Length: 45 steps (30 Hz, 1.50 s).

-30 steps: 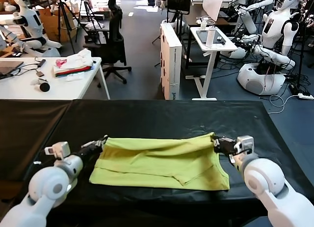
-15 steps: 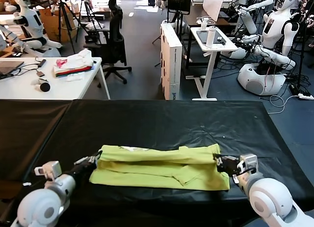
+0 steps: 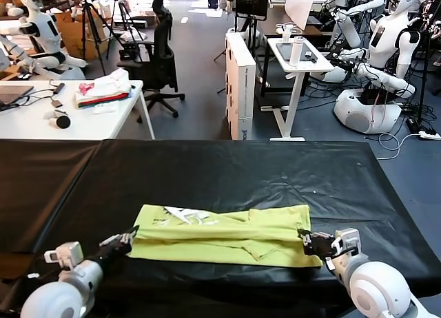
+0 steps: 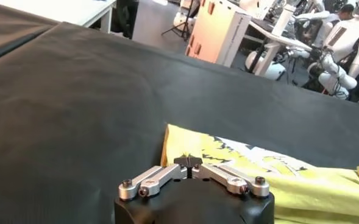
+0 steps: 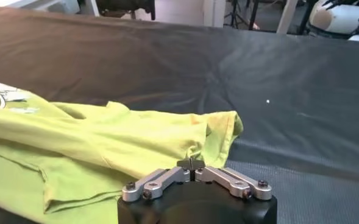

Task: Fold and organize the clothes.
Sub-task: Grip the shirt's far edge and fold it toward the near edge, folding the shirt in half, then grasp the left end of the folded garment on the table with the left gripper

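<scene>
Black table (image 3: 227, 166), busy lab behind, T-shirt (image 3: 227, 232) lying folded lengthways near my front edge.
My left gripper (image 3: 124, 240) and right gripper (image 3: 308, 240) pinch its near corners, jaws nearly closed; uneven pulling, I judge, could drag the fold open.

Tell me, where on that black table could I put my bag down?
The black table is bare along the far edge beyond the T-shirt, and at both ends. The near edge is crowded: the left gripper and right gripper flank the shirt.
</scene>
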Each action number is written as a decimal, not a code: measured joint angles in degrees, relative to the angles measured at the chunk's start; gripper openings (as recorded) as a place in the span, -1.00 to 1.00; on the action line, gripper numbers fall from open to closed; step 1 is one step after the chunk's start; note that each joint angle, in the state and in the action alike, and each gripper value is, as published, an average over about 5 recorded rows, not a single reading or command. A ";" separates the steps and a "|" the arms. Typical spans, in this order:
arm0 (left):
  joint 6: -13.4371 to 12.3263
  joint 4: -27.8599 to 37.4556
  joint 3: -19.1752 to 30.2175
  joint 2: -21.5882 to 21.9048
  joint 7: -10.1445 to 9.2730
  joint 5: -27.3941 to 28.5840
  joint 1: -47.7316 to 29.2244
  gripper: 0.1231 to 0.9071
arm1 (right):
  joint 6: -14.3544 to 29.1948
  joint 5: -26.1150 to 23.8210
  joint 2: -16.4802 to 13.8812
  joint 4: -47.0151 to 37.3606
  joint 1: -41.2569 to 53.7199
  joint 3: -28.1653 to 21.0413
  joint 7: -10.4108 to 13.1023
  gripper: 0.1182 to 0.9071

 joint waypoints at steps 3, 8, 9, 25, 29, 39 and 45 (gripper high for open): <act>-0.29 0.06 -0.30 -0.72 -0.02 0.53 0.87 -0.93 | 0.00 0.06 -0.09 -0.16 -0.11 0.00 -0.18 -0.95; -0.79 0.69 -0.57 -1.55 0.16 1.11 1.98 -0.93 | 0.00 0.36 0.10 0.07 0.23 -0.49 -1.57 -0.81; -0.82 0.79 -0.53 -1.69 0.22 1.26 2.00 -0.93 | 0.00 0.37 0.12 0.17 0.24 -0.52 -1.98 -0.70; -0.99 1.37 -0.97 -1.83 0.48 3.24 1.18 0.94 | 0.46 2.20 1.23 -0.22 3.26 2.09 -1.89 1.00; -0.57 2.41 -0.97 -1.65 -0.59 2.71 -0.56 1.00 | 1.38 2.24 2.77 -2.34 5.72 2.62 -1.85 1.00; 0.45 6.22 3.64 -2.10 -1.49 3.43 -9.91 1.00 | 2.37 1.77 6.49 -7.45 8.82 3.93 -2.13 1.00; 0.29 9.79 6.16 -1.85 -0.69 3.64 -13.74 1.00 | 2.37 1.49 7.88 -9.49 9.80 4.32 -2.14 1.00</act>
